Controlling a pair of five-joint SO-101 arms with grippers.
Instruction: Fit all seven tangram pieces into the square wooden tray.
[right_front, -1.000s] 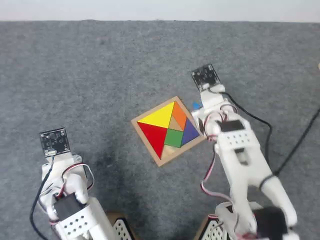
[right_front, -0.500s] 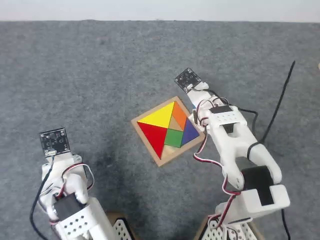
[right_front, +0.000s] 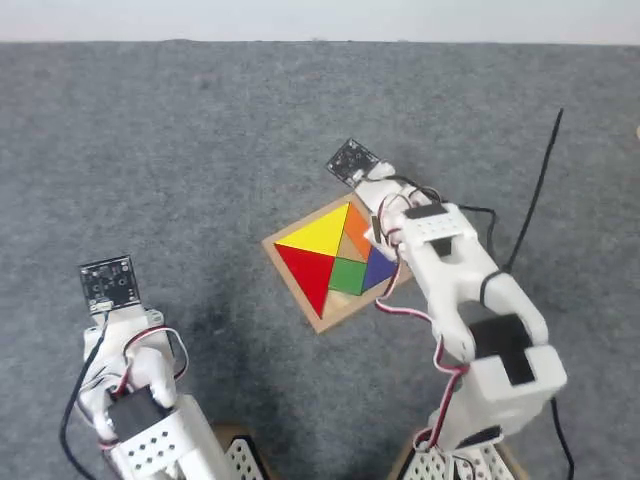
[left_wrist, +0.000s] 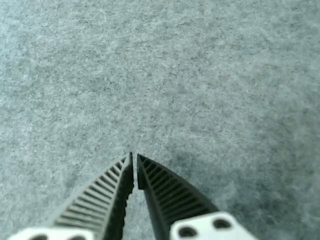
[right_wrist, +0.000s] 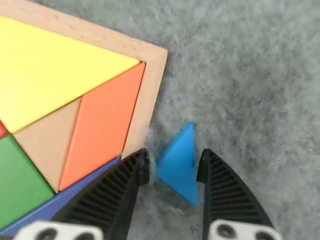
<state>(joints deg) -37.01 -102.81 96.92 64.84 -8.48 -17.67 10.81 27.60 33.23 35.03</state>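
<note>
The square wooden tray (right_front: 291, 286) lies in the middle of the carpet, turned like a diamond. It holds a yellow triangle (right_front: 320, 232), a red triangle (right_front: 308, 268), a green square (right_front: 347, 275), an orange piece (right_front: 358, 228), a tan triangle (right_front: 350, 248) and an indigo piece (right_front: 380, 266). A small blue triangle (right_wrist: 177, 160) lies on the carpet just outside the tray rim (right_wrist: 155, 75). My right gripper (right_wrist: 174, 154) is open with a finger on each side of it. At the near left, my left gripper (left_wrist: 134, 159) is shut on nothing above bare carpet.
Grey carpet covers the whole table. The right arm (right_front: 445, 260) reaches over the tray's right corner, with its cable trailing to the right. The left arm (right_front: 125, 345) sits near the front left, far from the tray.
The right arm has swung left toward the tray's far right corner. The left arm and the tray have stayed put.
</note>
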